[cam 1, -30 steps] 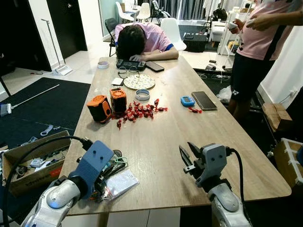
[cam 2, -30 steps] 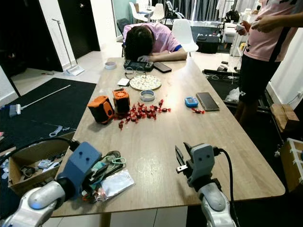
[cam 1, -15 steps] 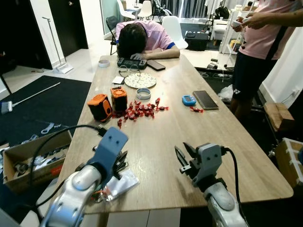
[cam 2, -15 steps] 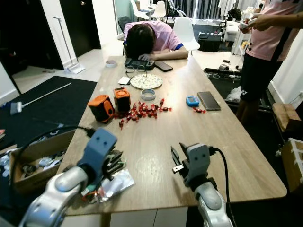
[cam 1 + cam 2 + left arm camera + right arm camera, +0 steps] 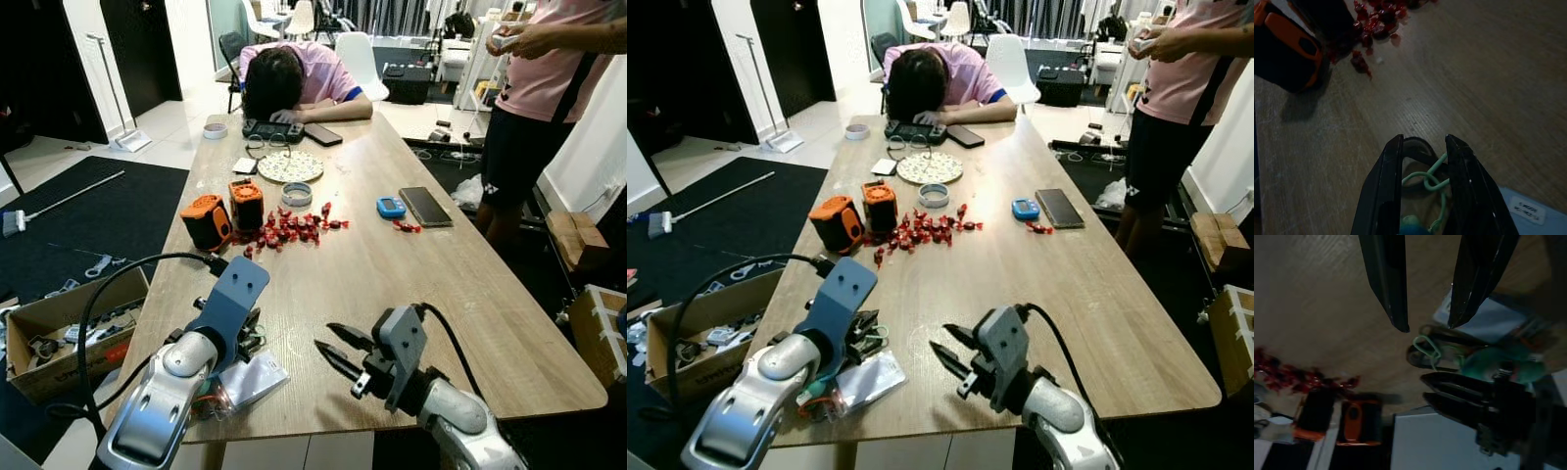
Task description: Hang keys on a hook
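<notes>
On the near left part of the wooden table (image 5: 411, 274), the left gripper (image 5: 1422, 161) is down over the keys (image 5: 1437, 350). Its two black fingers (image 5: 1383, 186) sit close together, one on each side of a green cord loop (image 5: 1430, 178) that belongs to the keys. I cannot tell if the fingers are really pinching it. The keys lie on the table, touching a clear plastic bag (image 5: 250, 377) with a white label.

The right gripper (image 5: 338, 351) hangs just above the table near the keys (it points toward them). Its fingers are only a little apart and hold nothing.

Farther up the table are two orange and black tools (image 5: 223, 215) and a pile of red candies (image 5: 289, 227). A person (image 5: 294, 83) rests with head down at the far end.
</notes>
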{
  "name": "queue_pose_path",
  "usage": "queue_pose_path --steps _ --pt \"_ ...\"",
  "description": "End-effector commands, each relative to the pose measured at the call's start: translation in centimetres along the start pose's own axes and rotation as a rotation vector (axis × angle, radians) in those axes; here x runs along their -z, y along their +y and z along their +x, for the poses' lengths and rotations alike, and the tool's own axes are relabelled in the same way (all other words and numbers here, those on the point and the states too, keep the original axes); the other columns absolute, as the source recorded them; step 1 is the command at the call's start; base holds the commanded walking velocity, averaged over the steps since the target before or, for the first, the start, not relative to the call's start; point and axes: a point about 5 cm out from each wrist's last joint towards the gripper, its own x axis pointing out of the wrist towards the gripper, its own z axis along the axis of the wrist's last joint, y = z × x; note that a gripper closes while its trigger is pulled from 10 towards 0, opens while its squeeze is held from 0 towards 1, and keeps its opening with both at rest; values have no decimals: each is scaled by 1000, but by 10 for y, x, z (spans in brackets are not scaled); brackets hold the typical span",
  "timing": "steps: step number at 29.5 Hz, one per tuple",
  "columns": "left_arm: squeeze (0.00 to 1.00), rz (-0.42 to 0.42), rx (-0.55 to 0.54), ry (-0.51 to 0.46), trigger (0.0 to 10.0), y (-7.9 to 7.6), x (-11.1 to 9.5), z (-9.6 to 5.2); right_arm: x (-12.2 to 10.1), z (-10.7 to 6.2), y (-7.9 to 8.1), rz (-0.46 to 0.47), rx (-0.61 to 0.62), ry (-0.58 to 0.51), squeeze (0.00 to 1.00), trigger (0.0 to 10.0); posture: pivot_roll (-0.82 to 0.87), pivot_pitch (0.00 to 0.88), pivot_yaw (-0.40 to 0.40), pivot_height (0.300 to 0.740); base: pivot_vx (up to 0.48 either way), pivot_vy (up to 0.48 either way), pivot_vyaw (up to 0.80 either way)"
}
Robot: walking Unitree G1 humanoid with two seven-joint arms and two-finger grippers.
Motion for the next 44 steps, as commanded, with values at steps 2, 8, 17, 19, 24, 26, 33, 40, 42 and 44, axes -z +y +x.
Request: queue_pose_path --steps 2,8,17,19,24,26,33,40,42,44 --pt "0 4 -5 37 10000 2 6 1 -1 0 9 39 -68 3 0 10000 72 70 14 740 0 0 0" --pt "0 32 -52 96 10000 1 20 11 3 0 11 57 -70 14 0 10000 73 74 15 740 0 0 0" --pt "0 46 -72 134 10000 13 32 8 1 0 11 74 -61 8 0 10000 67 69 18 740 0 0 0" --pt "0 74 -39 136 10000 20 35 0 1 -1 12 84 -60 5 0 10000 67 66 18 740 0 0 0" --pt "0 123 12 131 10000 29 37 -12 0 -1 12 88 -62 4 0 10000 67 66 18 740 0 0 0" --pt "0 145 20 127 10000 32 36 -15 0 -1 12 88 -63 4 0 10000 78 62 13 740 0 0 0" --pt "0 198 28 112 6588 38 32 -21 0 0 10 89 -68 3 0 10000 86 61 7 740 0 0 0" --pt "0 201 43 102 4078 35 31 -22 -1 1 10 90 -68 3 0 10000 83 62 6 740 0 0 0" --pt "0 201 52 96 2353 33 30 -22 -1 0 10 90 -66 4 0 10000 81 62 7 740 0 0 0" --pt "0 186 74 55 2314 28 24 -21 -1 0 9 91 -61 5 0 10000 79 66 9 740 0 0 0"
